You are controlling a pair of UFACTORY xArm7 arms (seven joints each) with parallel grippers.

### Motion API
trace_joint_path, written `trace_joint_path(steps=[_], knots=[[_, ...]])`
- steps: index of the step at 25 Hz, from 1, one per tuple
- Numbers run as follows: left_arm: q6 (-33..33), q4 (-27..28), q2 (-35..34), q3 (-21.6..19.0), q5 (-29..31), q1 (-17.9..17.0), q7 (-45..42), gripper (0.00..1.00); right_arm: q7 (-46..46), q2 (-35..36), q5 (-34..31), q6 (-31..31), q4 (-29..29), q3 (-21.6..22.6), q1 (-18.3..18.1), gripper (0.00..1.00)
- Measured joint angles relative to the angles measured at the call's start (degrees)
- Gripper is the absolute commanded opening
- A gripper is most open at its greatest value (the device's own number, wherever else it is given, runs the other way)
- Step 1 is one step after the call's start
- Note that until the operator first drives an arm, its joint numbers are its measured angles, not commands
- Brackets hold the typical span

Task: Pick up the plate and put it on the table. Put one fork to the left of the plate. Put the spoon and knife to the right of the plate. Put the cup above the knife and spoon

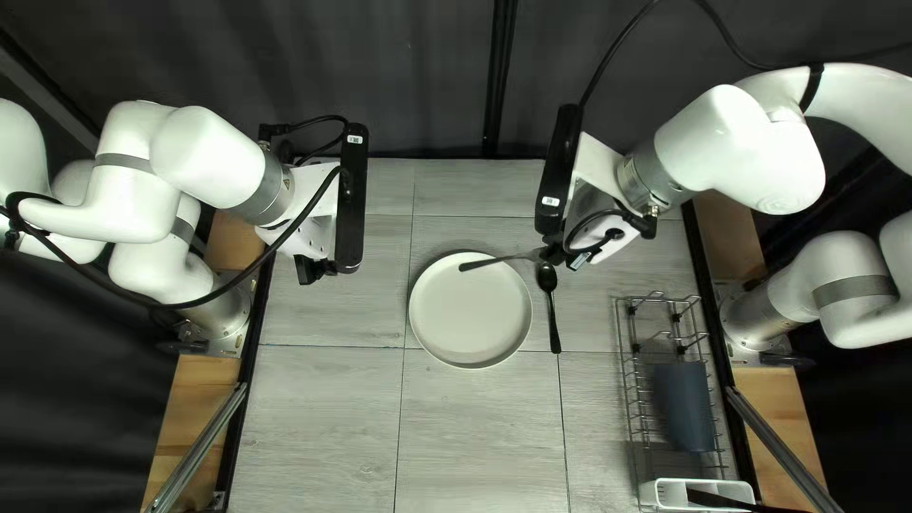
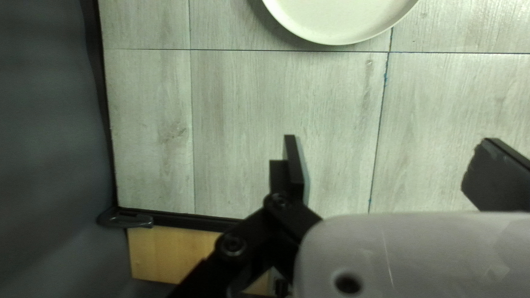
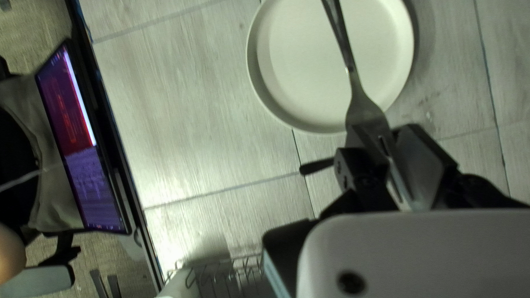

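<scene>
While fork [image 1: 489,263] overhangs plate [image 1: 467,318] — spoon [image 1: 554,313] beside, cup [image 1: 682,407] in rack [image 1: 620,332]

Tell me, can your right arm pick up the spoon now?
Probably not yet. My right pincer is shut on the fork, so it should set that down first. The spoon lies beside the plate.

L grip. [image 1: 313,271]: open run of tabletop [image 2: 331,116] under & ahead, room to pass; plate [image 1: 470,310] farther ahead, rim in way.
R grip. [image 1: 559,255]: fork [image 3: 359,99] clamped btw fingers, handle juts ahead over plate, blocks low pass. Spoon [image 1: 552,309] just beside. Wire rack [image 1: 631,380] w/ cup [image 1: 682,407] farther off, twd near edge; passable strip btw spoon & rack.
</scene>
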Motion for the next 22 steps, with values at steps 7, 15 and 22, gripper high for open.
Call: trace_joint_path(steps=[7,15,22], knots=[[-10.3,-6.69,-4.98,-0.62,-0.65,1.78,-6.04,1.0,-0.02,-0.03,-0.01,-0.13,-0.03,-0.03,-0.02,0.0],[-26.1,-9.75,-0.93,1.4,-0.36,2.61,-6.36,1.0,-0.02,-0.03,-0.01,-0.13,-0.03,-0.03,-0.02,0.0],[-35.7,-6.38,10.55,-0.15,1.15,3.15,-7.21,1.0,-0.02,-0.03,-0.01,-0.13,-0.03,-0.03,-0.02,0.0]])
